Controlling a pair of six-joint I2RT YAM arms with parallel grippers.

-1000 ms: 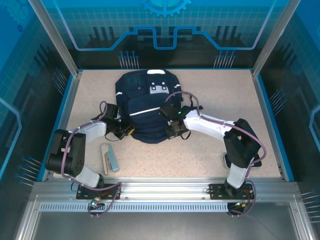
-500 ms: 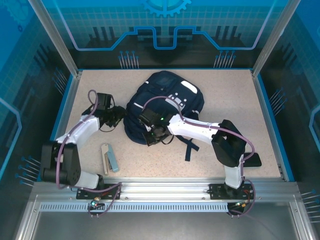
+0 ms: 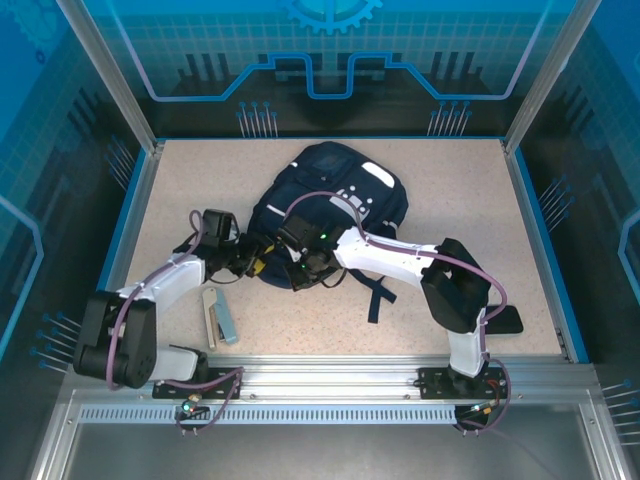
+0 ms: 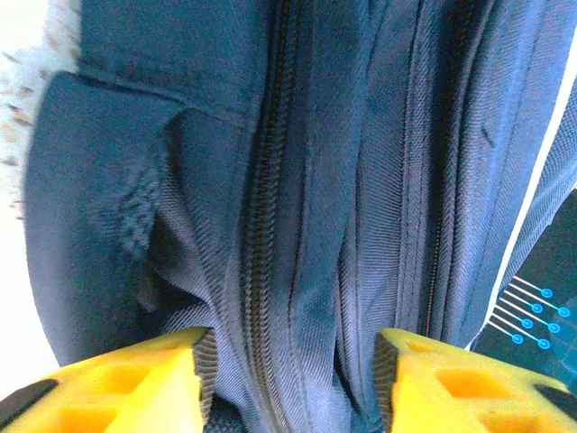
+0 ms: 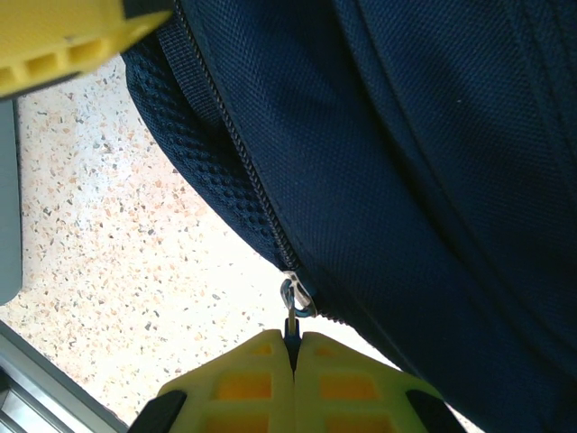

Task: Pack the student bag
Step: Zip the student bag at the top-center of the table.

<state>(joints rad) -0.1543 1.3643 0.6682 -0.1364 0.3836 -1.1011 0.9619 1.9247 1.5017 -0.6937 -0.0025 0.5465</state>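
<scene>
Navy bag on a speckled table

The student bag (image 3: 340, 205) is dark navy with white patches; both grippers' fingers (image 4: 99, 383) are yellow.

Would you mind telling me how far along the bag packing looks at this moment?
Early stage. Done: both arms have reached the student bag. In hand: the right gripper is shut on the zipper pull, and the open left gripper straddles the bag's fabric beside a closed zipper. Left: the zipper looks closed, and the small item lies on the table, unpacked.
</scene>
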